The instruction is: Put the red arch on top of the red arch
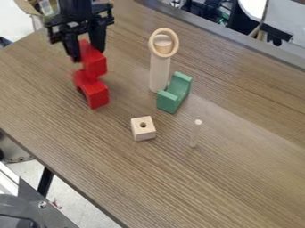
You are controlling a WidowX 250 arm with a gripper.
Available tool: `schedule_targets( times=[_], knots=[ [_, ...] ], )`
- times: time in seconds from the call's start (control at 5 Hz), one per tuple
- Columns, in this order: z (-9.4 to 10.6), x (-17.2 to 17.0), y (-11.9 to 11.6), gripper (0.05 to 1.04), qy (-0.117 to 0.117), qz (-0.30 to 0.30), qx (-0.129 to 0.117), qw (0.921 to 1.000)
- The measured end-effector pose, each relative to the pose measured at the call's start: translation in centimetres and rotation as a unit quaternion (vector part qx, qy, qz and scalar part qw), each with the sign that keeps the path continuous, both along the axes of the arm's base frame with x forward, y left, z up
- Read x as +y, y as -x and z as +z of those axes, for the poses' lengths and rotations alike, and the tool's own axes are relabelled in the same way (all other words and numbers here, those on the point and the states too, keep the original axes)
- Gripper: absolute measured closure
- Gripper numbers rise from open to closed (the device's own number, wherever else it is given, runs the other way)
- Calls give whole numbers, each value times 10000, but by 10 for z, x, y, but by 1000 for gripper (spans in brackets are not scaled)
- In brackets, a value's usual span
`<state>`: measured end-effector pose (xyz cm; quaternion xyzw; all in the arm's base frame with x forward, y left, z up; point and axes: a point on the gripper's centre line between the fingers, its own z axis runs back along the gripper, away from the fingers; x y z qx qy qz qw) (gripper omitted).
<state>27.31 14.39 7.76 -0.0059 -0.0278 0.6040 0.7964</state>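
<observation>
Fingers (97, 41) of the gripper (86, 54), parted by a block's width, clasp one upper red arch (94, 63), above one lower red arch (95, 92) on the table (238, 178). Outward: one pale cylinder (159, 73), one wooden ring (151, 43) at its top, one green arch (168, 100) hollow-up, one holed cube (143, 132), one upright thin dowel (195, 136).

Arm (74, 6) cropped at top, lower red arch (97, 96) partly blurred

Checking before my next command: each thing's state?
Lower red arch: standing, opening down
Upper red arch: held over lower one
Black two-finger gripper: closed on upper red arch
Green curved block: hollow up
Thick wooden cylinder: upright
Pale wooden ring: at cylinder's top
Wooden cube: hole up
Thin wooden peg: upright
</observation>
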Motion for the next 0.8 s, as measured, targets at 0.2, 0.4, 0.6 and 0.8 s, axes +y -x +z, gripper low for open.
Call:
schedule_targets(
  times=[0.2,0.4,0.6,0.8],
  knots=[
    [0,-1,0,519,12,-69,2,10000],
    [0,-1,1,519,27,-54,29,10000],
    [-1,-1,4,520,6,-45,101,9999],
    [-2,-1,6,519,-18,-46,183,9998]
  ],
)
